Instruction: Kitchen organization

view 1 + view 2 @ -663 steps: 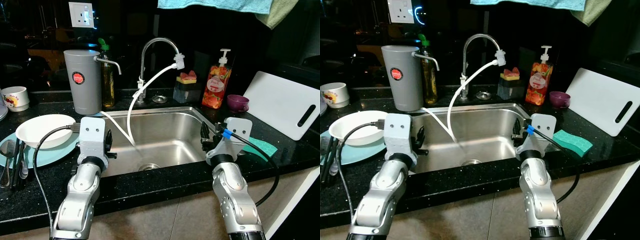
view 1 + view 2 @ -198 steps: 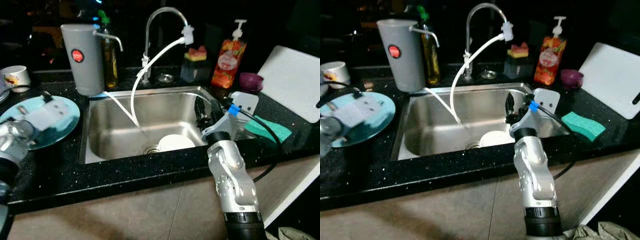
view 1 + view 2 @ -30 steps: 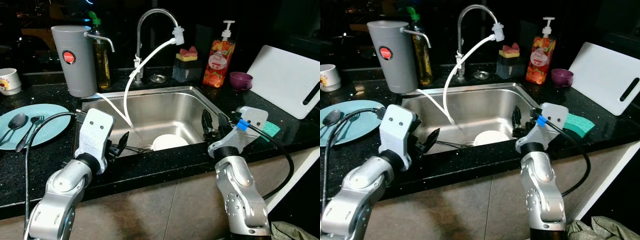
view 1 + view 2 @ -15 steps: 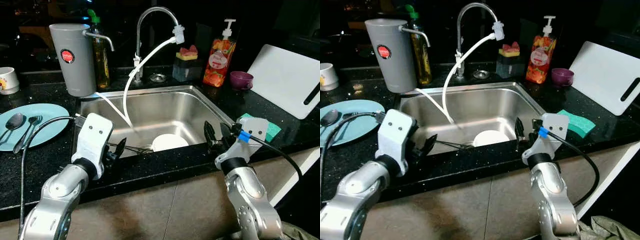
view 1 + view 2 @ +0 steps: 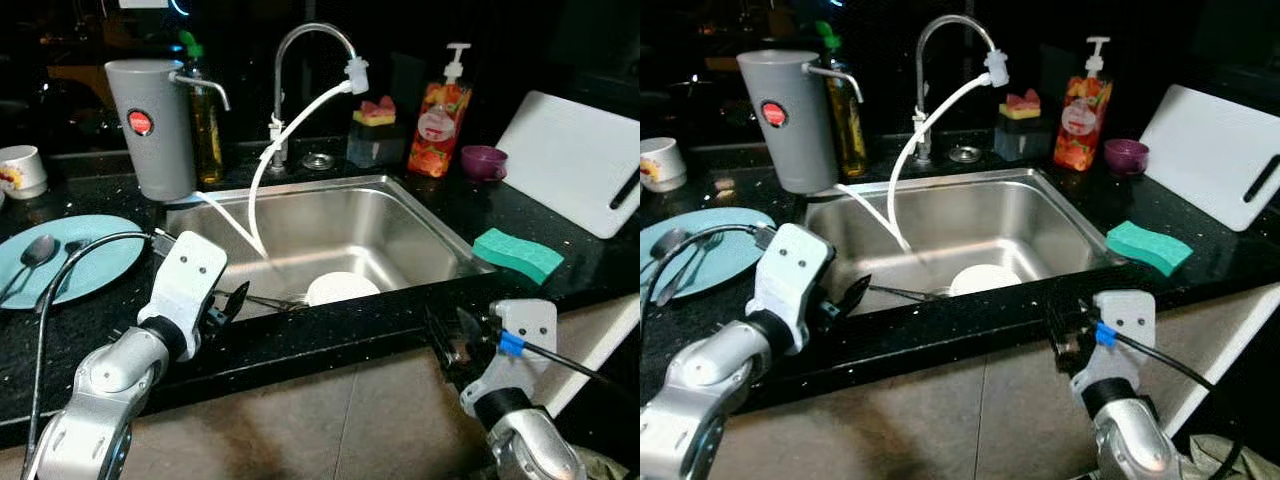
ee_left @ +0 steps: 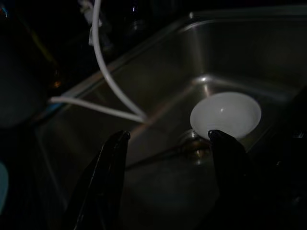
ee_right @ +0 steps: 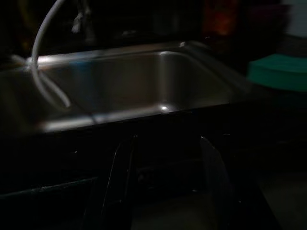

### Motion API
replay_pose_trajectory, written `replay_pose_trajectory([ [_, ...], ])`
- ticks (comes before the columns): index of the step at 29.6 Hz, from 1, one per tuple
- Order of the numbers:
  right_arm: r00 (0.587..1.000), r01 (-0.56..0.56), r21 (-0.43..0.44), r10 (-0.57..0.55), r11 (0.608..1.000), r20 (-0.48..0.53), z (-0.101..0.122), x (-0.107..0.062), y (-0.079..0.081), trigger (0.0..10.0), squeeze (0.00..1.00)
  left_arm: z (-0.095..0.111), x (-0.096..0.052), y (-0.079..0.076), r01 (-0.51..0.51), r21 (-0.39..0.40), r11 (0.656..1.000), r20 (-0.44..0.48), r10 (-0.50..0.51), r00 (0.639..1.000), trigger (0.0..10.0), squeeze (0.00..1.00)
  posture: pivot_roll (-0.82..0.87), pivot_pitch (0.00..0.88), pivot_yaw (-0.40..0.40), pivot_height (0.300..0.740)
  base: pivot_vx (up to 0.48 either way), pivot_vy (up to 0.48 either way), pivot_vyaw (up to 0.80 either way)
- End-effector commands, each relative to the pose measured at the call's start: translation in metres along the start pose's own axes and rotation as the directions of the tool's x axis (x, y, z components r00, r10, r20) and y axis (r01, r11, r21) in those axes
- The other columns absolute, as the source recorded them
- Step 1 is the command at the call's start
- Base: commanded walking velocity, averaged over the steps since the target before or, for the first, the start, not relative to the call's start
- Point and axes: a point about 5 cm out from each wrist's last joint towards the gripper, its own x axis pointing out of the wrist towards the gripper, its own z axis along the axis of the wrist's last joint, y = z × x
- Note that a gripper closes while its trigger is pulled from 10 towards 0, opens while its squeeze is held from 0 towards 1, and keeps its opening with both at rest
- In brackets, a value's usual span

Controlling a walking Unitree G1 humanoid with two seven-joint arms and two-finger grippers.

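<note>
While the left gripper gapes, the bowl lies beyond in the sink.

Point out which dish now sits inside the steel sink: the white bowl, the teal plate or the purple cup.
The white bowl, by the drain in the sink. The teal plate lies on the left counter; the purple cup stands by the white cutting board.

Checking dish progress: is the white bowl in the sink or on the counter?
In the sink: the white bowl rests upright on the sink floor beside the drain.

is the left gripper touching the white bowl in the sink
Apart. In the left eye view the left gripper hangs at the sink's front-left edge, with black chopsticks lying between its open fingers and the white bowl by the drain.
</note>
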Motion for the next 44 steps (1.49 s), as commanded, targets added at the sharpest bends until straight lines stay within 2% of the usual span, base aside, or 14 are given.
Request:
replay_pose_trajectory([
  [1,0.999,0.035,0.013,-0.035,0.999,0.042,0.007,0.005,-0.001,10.0,0.00,-0.002,0.001,0.000,-0.003,0.008,1.000,-0.007,0.003,1.000,10.0,0.00,0.13,0.077,0.009,0.740,0.000,0.000,0.00],
  [4,0.996,0.048,0.017,-0.050,0.999,0.077,0.014,0.014,-0.001,10.0,0.00,-0.003,0.001,-0.001,-0.001,0.002,1.000,-0.006,0.001,1.000,10.0,0.00,0.12,0.073,0.012,0.740,0.000,0.000,0.00],
  [5,0.995,0.024,-0.013,-0.023,1.000,0.097,0.020,0.019,-0.002,10.0,0.00,-0.007,-0.002,-0.002,0.007,0.012,1.000,-0.015,-0.007,1.000,10.0,0.00,0.11,0.071,0.013,0.740,0.000,0.000,0.00],
  [10,0.996,-0.017,-0.064,0.023,0.998,0.083,0.025,0.020,-0.007,10.0,0.00,-0.010,-0.001,-0.002,-0.009,0.020,1.000,-0.013,0.010,1.000,10.0,0.00,0.10,0.072,-0.018,0.740,0.000,0.000,0.00],
  [17,0.995,-0.013,-0.043,0.017,0.999,0.094,0.026,0.027,-0.001,10.0,0.00,-0.010,0.002,0.001,-0.084,0.007,0.996,-0.006,0.084,0.996,10.0,0.00,0.12,0.071,-0.036,0.740,0.000,0.000,0.00],
  [22,0.995,-0.025,-0.048,0.029,0.999,0.097,0.026,0.029,0.002,10.0,0.00,-0.009,0.002,0.003,-0.090,0.011,0.996,-0.002,0.090,0.996,10.0,0.00,0.12,0.078,-0.040,0.740,0.000,0.000,0.00],
  [24,0.995,-0.044,-0.076,0.050,0.996,0.088,0.025,0.030,-0.001,10.0,0.00,-0.016,0.000,0.011,-0.123,0.031,0.992,-0.021,0.124,0.992,10.0,0.00,0.12,0.068,-0.049,0.740,0.000,0.000,0.00],
  [28,0.994,-0.051,-0.086,0.059,0.995,0.090,0.028,0.033,-0.002,10.0,0.00,-0.019,-0.001,0.015,-0.153,0.013,0.988,-0.028,0.153,0.988,10.0,0.00,0.12,0.074,-0.062,0.740,0.000,0.000,0.00],
  [30,0.994,-0.063,-0.099,0.072,0.993,0.085,0.029,0.035,-0.004,10.0,0.00,-0.021,-0.001,0.008,-0.156,0.006,0.988,-0.028,0.156,0.987,10.0,0.00,0.11,0.075,-0.084,0.740,0.000,0.000,0.00],
  [35,0.994,-0.068,-0.094,0.075,0.993,0.077,0.028,0.036,-0.004,10.0,0.00,-0.020,-0.002,0.005,-0.152,0.007,0.988,-0.023,0.152,0.988,10.0,0.00,0.12,0.075,-0.098,0.740,0.000,0.000,0.00],
  [38,0.993,-0.076,-0.086,0.083,0.993,0.082,0.027,0.038,0.002,10.0,0.00,-0.021,-0.002,0.007,-0.159,-0.003,0.987,-0.028,0.159,0.987,10.0,0.00,0.14,0.070,-0.061,0.740,0.000,0.000,0.00],
  [42,0.993,-0.050,-0.079,0.058,0.996,0.101,0.028,0.039,0.000,10.0,0.00,-0.018,0.003,-0.002,-0.107,-0.015,0.994,-0.011,0.107,0.994,10.0,0.00,0.16,0.074,-0.059,0.740,0.000,0.000,0.00],
  [43,0.994,-0.035,-0.075,0.043,0.997,0.105,0.028,0.039,-0.002,10.0,0.00,-0.015,0.005,-0.006,-0.081,-0.051,0.995,-0.005,0.081,0.997,10.0,0.00,0.16,0.074,-0.059,0.740,0.000,0.000,0.00],
  [44,0.994,-0.035,-0.075,0.043,0.997,0.105,0.028,0.039,-0.002,10.0,0.00,-0.015,0.005,-0.006,-0.081,-0.051,0.995,-0.005,0.081,0.997,10.0,0.00,0.16,0.074,-0.059,0.740,0.000,0.000,0.00],
])
